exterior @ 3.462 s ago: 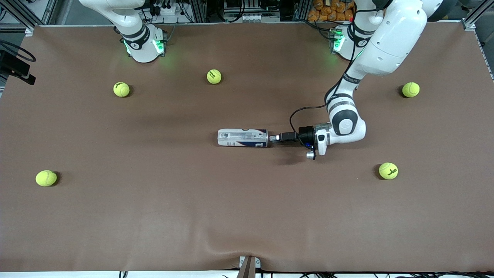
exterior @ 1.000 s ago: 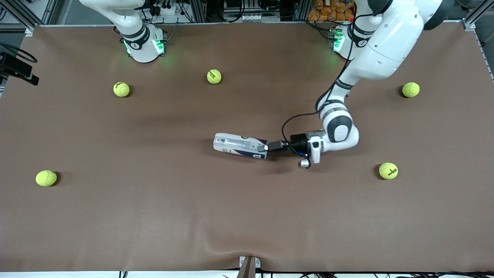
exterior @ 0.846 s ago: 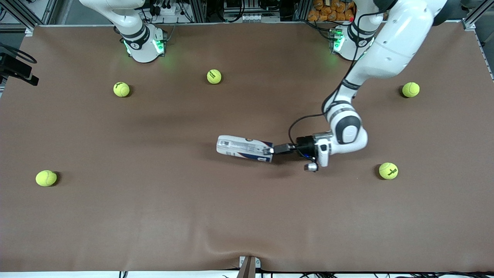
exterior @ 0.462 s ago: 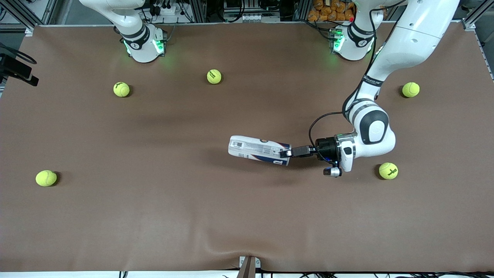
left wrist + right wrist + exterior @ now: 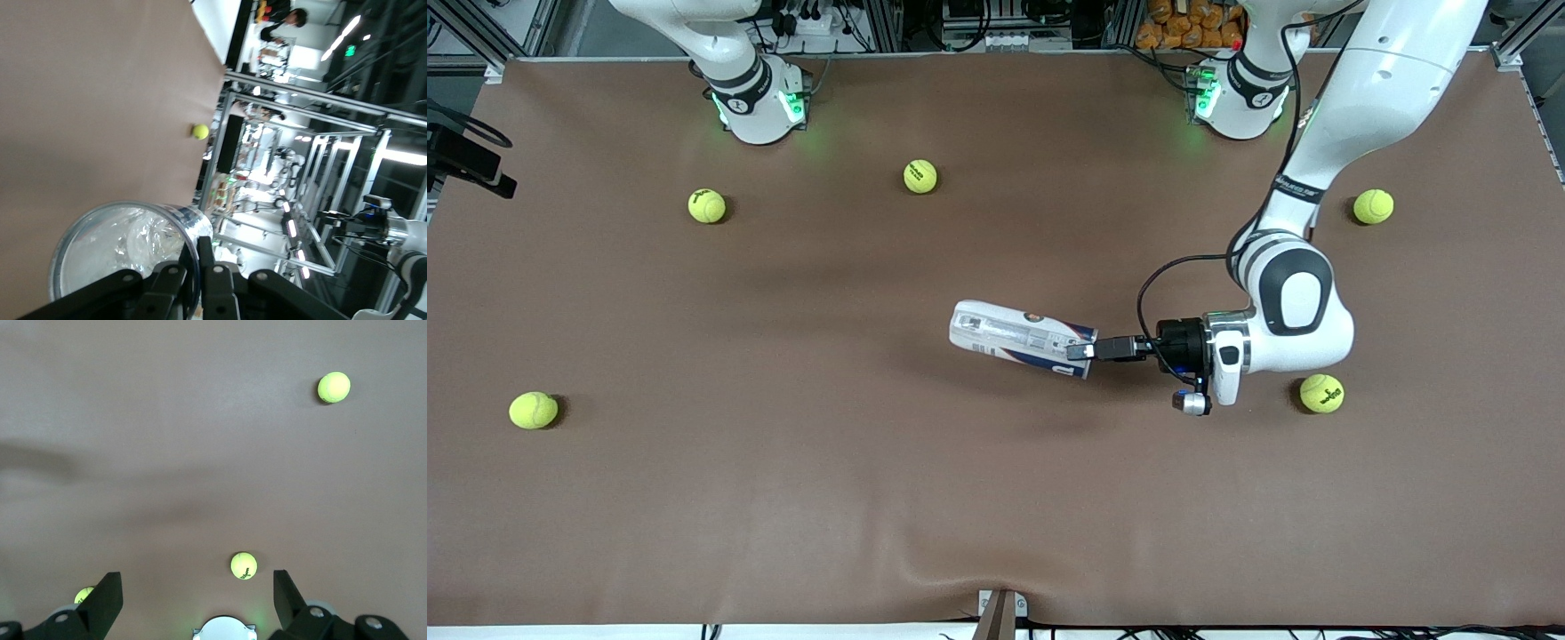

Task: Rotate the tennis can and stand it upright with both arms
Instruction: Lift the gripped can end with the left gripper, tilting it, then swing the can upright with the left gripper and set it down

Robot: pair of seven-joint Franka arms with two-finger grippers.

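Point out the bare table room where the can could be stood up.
Widest bare patch: nearer the front camera than the tennis can, between two balls. Tighter around the left hand gripping the can's rim. The right hand waits, open, above the table.

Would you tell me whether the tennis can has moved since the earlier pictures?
Yes. The tennis can, pinched by the left gripper, has shifted toward the left arm's end, closer to the tennis ball.

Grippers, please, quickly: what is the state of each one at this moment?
Left gripper: closed on the rim of the tennis can, at its open end.
Right gripper: open, holding nothing, waiting high over the table.
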